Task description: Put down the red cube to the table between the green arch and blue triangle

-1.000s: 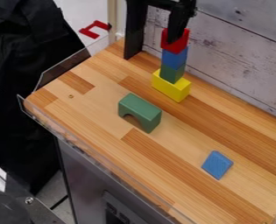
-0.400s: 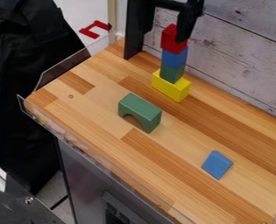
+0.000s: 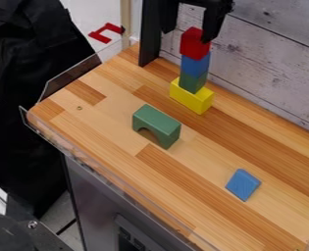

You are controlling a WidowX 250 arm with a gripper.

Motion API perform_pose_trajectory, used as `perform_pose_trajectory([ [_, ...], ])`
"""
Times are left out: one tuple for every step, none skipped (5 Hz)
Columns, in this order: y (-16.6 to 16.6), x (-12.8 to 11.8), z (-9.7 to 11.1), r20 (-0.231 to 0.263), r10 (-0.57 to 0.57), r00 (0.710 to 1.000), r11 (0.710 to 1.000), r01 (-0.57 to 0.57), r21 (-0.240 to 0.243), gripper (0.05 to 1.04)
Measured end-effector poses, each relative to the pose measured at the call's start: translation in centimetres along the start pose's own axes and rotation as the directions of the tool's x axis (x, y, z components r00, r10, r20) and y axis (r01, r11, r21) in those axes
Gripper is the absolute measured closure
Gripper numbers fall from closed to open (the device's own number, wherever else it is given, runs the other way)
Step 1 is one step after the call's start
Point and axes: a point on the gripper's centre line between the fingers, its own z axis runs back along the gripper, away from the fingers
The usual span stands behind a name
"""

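Gripper (image 3: 189,35): fingers spread wide, nothing gripped. Red cube (image 3: 194,45) sits atop the blue cube (image 3: 195,65), low between the fingertips and closer to the right one. Assessment: centring and lowering advised before closing.

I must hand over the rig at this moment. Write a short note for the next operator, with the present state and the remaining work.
End effector: open, near the stack's top, holding nothing.
Red cube: on top of blue cube, green block and yellow block.
Green arch and blue triangle: apart on the table.
Done: placement not yet.
Left: grasp red cube, set it between them.
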Motion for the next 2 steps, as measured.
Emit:
perform_pose_trajectory([
  [0.04, 0.35, -0.21, -0.003, -0.003, 1.000, 1.000, 0.003, 0.000, 0.084],
  [0.09, 0.48, -0.67, -0.017, 0.003, 1.000, 1.000, -0.003, -0.001, 0.084],
])
